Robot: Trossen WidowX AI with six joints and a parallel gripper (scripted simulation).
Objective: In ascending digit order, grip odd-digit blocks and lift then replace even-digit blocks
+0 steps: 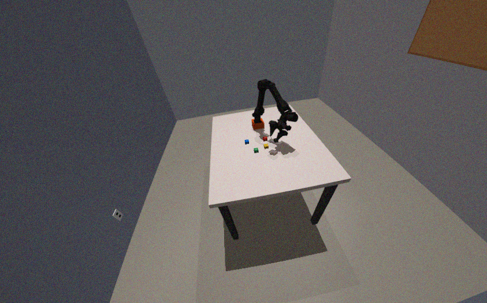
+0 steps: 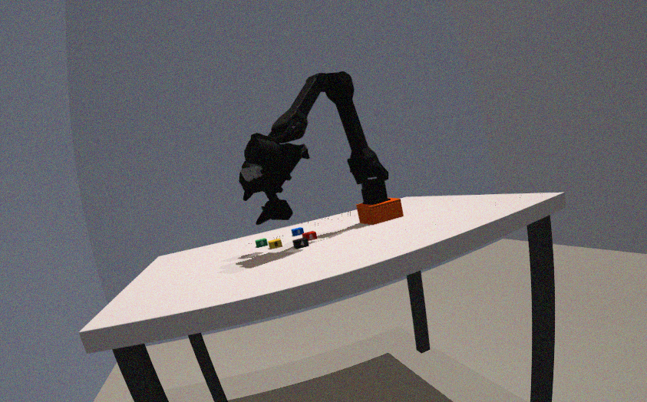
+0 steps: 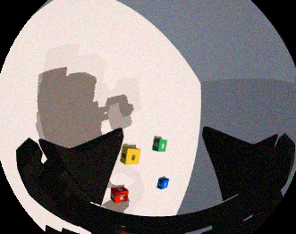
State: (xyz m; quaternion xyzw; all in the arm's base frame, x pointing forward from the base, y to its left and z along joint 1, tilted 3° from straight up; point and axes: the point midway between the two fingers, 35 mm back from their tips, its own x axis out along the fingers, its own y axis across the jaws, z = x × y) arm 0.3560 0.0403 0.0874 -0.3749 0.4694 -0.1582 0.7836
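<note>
My gripper (image 1: 274, 140) (image 3: 164, 131) is open and empty, above the table near the blocks. A green block (image 1: 256, 150) (image 2: 261, 242) (image 3: 161, 146), a yellow block (image 1: 266, 146) (image 2: 275, 244) (image 3: 131, 156), a blue block (image 1: 246, 141) (image 2: 297, 232) (image 3: 163, 183) and a red block (image 1: 265, 139) (image 2: 309, 235) (image 3: 120, 195) rest apart on the table. In the wrist view green and yellow lie between the finger outlines, with blue and red lower down. A black block (image 2: 301, 243) shows only in the exterior view; elsewhere it is hidden. The printed digits are too small and grainy to read surely.
The orange base block (image 1: 257, 124) (image 2: 380, 211) carries the arm behind the blocks. The white table (image 1: 237, 176) (image 2: 166, 289) has its edge beyond the green and blue blocks in the wrist view. The arm's shadow falls beside the yellow block.
</note>
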